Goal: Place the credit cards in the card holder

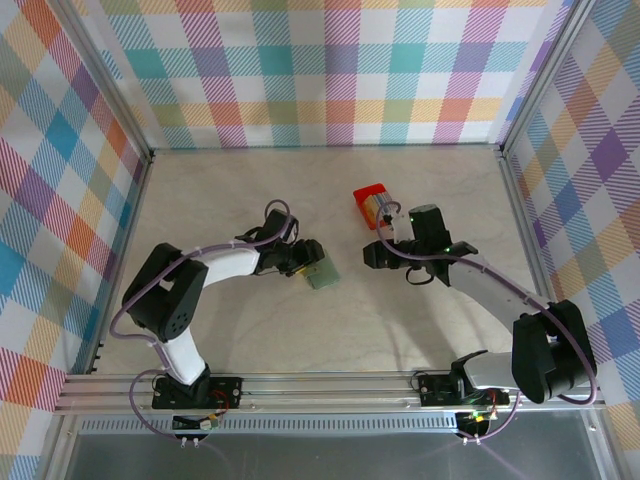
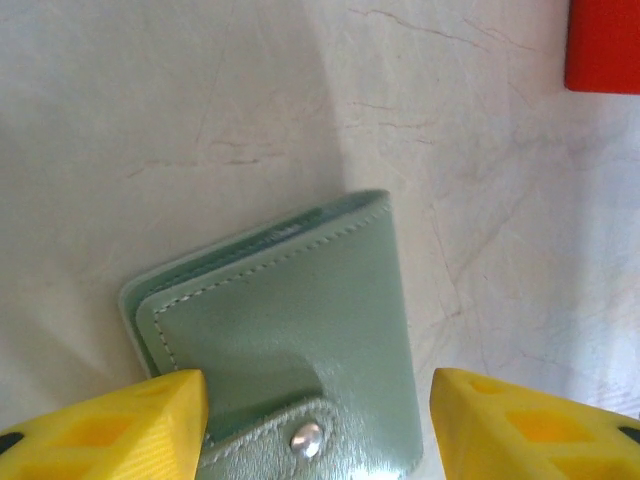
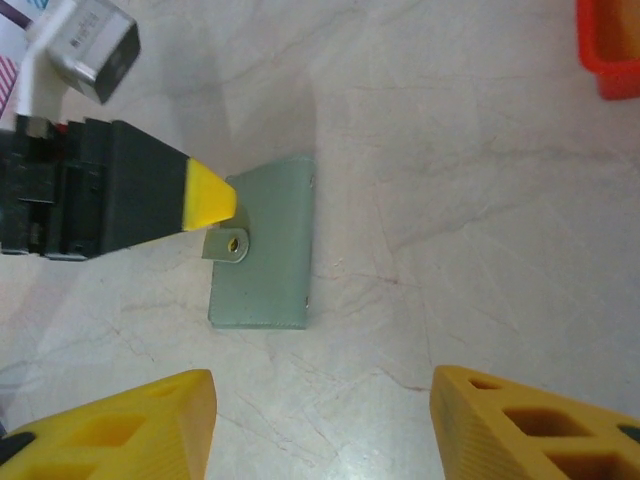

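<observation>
Top external view: card holder (image 1: 322,274) shut on the bench (image 1: 240,190), nothing gripped yet

The card holder lies flat near mid-bench, folded closed, its snap tab (image 2: 306,437) fastened over one edge. The credit cards (image 1: 379,209) look to be stacked in the red box (image 1: 366,200) further back and to the right, well apart from the holder. How many there are I cannot tell.

The step in hand, as I judge it, is taking hold of the holder so it can be opened. To do it well, the left pincer (image 2: 318,385) should first square itself up. In its wrist view the left finger overlaps the holder's corner, the right finger is just clear of the opposite edge, and the holder lies skewed to the jaws. Closing from there would likely shove or twist it rather than pinch it. Better to shift and turn a little, then close on the two side edges, leaving the tab free for the other arm to pull. The material looks soft and may buckle under a hard squeeze.

Left pincer: jaws at a middling gap, the tab end of the holder between them, holding nothing. Whether a finger touches the holder I cannot tell. Right pincer (image 3: 320,385): jaws likewise apart and empty, over bare bench just right of the holder, on the near side of the red box.
</observation>
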Tool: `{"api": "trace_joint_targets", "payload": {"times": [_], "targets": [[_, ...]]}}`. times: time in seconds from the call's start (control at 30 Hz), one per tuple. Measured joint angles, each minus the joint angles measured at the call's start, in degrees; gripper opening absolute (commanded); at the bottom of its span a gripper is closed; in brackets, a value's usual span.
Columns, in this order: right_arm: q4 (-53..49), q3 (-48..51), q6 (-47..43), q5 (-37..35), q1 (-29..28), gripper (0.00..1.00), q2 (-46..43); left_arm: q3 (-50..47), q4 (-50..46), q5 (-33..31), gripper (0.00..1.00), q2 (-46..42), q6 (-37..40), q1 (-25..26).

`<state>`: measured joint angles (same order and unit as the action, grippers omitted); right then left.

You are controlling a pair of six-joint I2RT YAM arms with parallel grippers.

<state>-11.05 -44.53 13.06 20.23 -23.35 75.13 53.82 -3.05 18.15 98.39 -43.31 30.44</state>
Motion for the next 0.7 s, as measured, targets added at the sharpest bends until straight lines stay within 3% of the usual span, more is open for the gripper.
{"api": "trace_joint_targets", "payload": {"times": [0.17,0.43,0.7], "targets": [[1.2,0.3,0.0,0.0,-2.9,0.51,0.1,0.0,-1.3,0.1,0.62,-8.3,1.4,-0.9],[2.5,-5.6,2.6,-1.6,-16.5,0.21,11.4,-3.5,-6.8,1.2,0.64,-22.1,3.0,-11.5],[2.3,-11.9,6.6,-3.1,-21.4,0.00,21.4,-9.8,-11.9,1.6,0.66,-26.6,5.2,-13.8]]}}
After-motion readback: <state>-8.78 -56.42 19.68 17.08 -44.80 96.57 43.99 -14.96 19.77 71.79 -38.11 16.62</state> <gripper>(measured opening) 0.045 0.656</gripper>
